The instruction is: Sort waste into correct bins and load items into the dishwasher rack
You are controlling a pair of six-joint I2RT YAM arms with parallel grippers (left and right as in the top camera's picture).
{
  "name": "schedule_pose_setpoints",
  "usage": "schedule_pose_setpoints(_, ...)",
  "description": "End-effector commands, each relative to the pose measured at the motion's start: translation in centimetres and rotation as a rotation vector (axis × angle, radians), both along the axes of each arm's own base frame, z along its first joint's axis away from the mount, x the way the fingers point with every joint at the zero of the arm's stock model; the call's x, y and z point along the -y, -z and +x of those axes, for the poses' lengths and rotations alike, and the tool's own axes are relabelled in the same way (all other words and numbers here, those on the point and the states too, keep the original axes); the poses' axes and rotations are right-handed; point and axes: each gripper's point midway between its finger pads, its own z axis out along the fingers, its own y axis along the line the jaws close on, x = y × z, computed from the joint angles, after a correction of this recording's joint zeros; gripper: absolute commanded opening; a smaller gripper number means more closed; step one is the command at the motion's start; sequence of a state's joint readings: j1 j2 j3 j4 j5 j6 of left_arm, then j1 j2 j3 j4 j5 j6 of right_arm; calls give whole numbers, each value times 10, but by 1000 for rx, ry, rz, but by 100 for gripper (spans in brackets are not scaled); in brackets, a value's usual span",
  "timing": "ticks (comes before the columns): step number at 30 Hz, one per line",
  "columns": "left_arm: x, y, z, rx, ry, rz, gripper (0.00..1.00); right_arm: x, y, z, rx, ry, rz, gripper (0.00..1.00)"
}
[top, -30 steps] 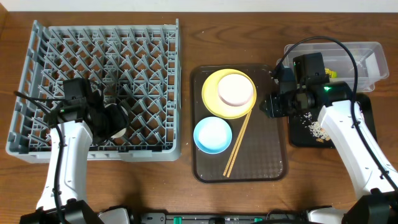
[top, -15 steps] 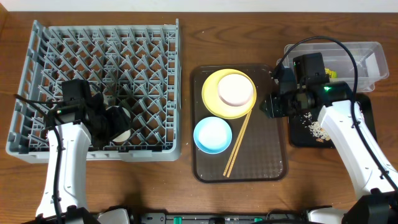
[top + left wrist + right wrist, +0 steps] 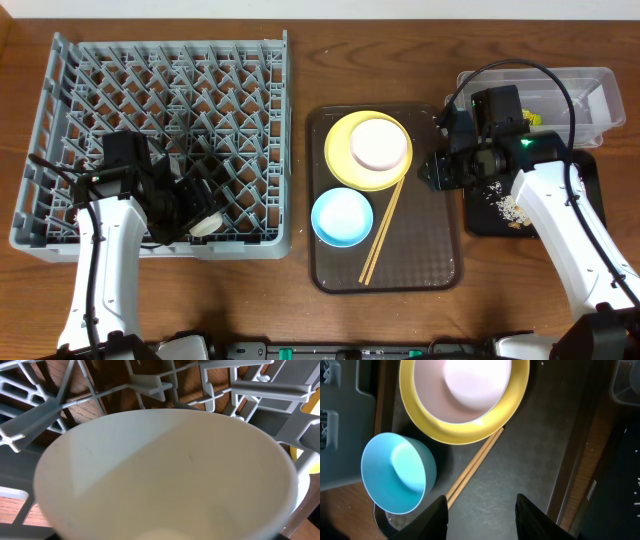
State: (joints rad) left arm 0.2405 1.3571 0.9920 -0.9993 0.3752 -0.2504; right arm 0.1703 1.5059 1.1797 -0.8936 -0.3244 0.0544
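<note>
Toward the near left of the table (image 3: pixel 300 310), the left end effector (image 3: pixel 188 205) sits low inside the dishwasher rack (image 3: pixel 150 90), close to the rack's near wall. It is clamped on the small white cup (image 3: pixel 207 223), which is tilted among the upright pegs. In the left wrist view the cup's open mouth fills nearly the whole picture, with grey peg bars crossing behind it and hiding most of the rack floor. To the right of the rack lies a brown tray (image 3: pixel 430 250). At its far end is the yellow plate (image 3: pixel 338 152), with the pinkish-white bowl (image 3: pixel 379 144) sitting in it. The light blue bowl (image 3: pixel 342 217) stands just near of the plate. The wooden chopsticks (image 3: pixel 383 228) lie slantwise beside the blue bowl, their far tips meeting the plate's rim. The right end effector (image 3: pixel 482 520) hangs above the tray's right edge, its fingers (image 3: pixel 432 516) spread apart with nothing between them. Its arm stretches across the black tray (image 3: pixel 482 218), covering part of it, and the white crumbs (image 3: pixel 512 207) show beside the arm. The clear tub (image 3: pixel 590 90) stands at the far right, with a black cable looping over it and a bit of the snack wrapper (image 3: pixel 533 118) showing inside.
</note>
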Motion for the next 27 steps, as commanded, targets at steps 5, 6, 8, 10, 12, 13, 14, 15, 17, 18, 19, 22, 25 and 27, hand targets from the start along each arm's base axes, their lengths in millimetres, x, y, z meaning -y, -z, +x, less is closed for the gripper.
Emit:
schedule_pose_setpoints(5, -7, 9, -10, -56, -22, 33, 29, 4, -6, 2, 17, 5, 1, 42)
schedule_pose_setpoints(6, -7, 9, -10, -56, -22, 33, 28, 4, -6, 2, 17, 5, 1, 41)
schedule_pose_setpoints(8, -7, 9, -10, -56, -22, 32, 24, 4, -6, 2, 15, 5, 1, 41)
schedule_pose_setpoints(10, -6, 9, -11, -57, -22, 28, 20, 4, -6, 1, 14, 5, 0, 42)
schedule_pose_setpoints(12, -1, 7, -11, -56, -19, 3, 19, 4, -6, 1, 14, 5, 0, 42)
schedule_pose_setpoints(13, 1, 6, -11, -53, -18, -14, 15, 4, -6, 1, 14, 5, 0, 42)
schedule_pose_setpoints(14, 3, 6, -10, -51, -17, -23, 13, 4, -6, 1, 14, 5, 0, 42)
schedule_pose_setpoints(15, 3, 5, -10, -51, -17, -25, 11, 4, -6, 1, 14, 5, 0, 42)
schedule_pose_setpoints(17, 3, 4, -10, -48, -16, -24, 10, 4, -6, 1, 14, 5, 0, 42)
schedule_pose_setpoints(18, 3, 4, -9, -47, -16, -23, 10, 4, -6, 1, 13, 5, 0, 42)
schedule_pose_setpoints(19, 3, 4, -9, -46, -16, -23, 10, 4, -6, 1, 13, 5, 0, 42)
schedule_pose_setpoints(22, 3, 4, -9, -45, -16, -22, 10, 4, -5, 1, 11, 5, -1, 42)
schedule_pose_setpoints(25, 1, 4, -6, -35, -17, -13, 11, 4, -5, 0, 10, 5, 0, 42)
schedule_pose_setpoints(27, -3, 4, -4, -26, -19, 7, 11, 4, -5, 0, 10, 5, 0, 42)
